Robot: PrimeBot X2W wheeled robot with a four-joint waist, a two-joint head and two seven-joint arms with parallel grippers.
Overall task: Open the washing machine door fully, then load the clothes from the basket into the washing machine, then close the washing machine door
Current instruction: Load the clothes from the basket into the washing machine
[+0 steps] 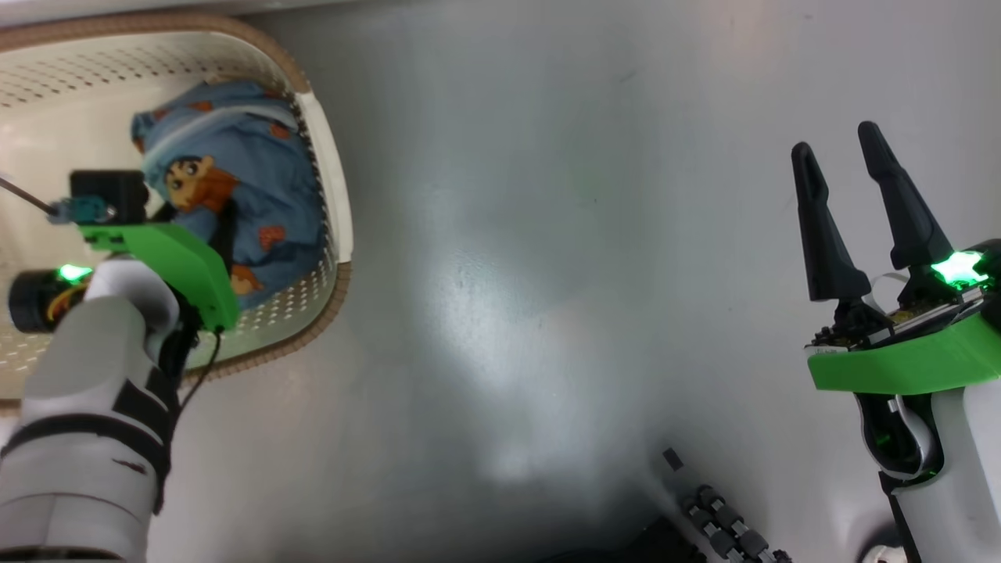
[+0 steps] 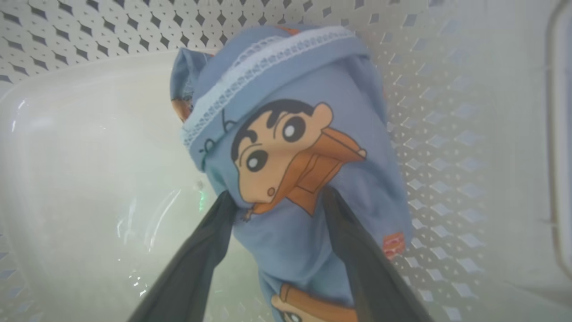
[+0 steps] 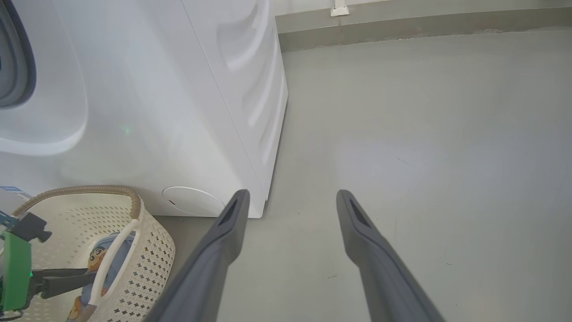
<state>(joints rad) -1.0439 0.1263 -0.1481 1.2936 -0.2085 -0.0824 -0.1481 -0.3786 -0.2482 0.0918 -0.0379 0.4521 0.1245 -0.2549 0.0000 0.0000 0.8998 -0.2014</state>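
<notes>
Presently, the left gripper (image 2: 277, 200) is down inside the basket (image 2: 89, 27) with its jaws spread wide. One dark finger (image 2: 201, 250) lies at the edge of the clothes (image 2: 290, 147), the other over them. The blue fabric lies beneath and between the fingertips, but the jaws have not closed on it. The bundle runs from between the fingers to beyond their tips. A cartoon face sits just ahead of the tips and a pale lace band is further out. To one side of this hand is bare basket bottom; to the other side the perforated wall is close to the fabric.

The right gripper (image 3: 292, 197) is also fully spread and holds nothing. Only grey floor (image 3: 424, 134) lies between and beyond its fingers. From this hand, the washing machine (image 3: 178, 112) stands ahead and to the left, its lower corner just beyond the left fingertip. The basket sits further left, close to the foot of the machine. The head view shows the two hands well apart.
</notes>
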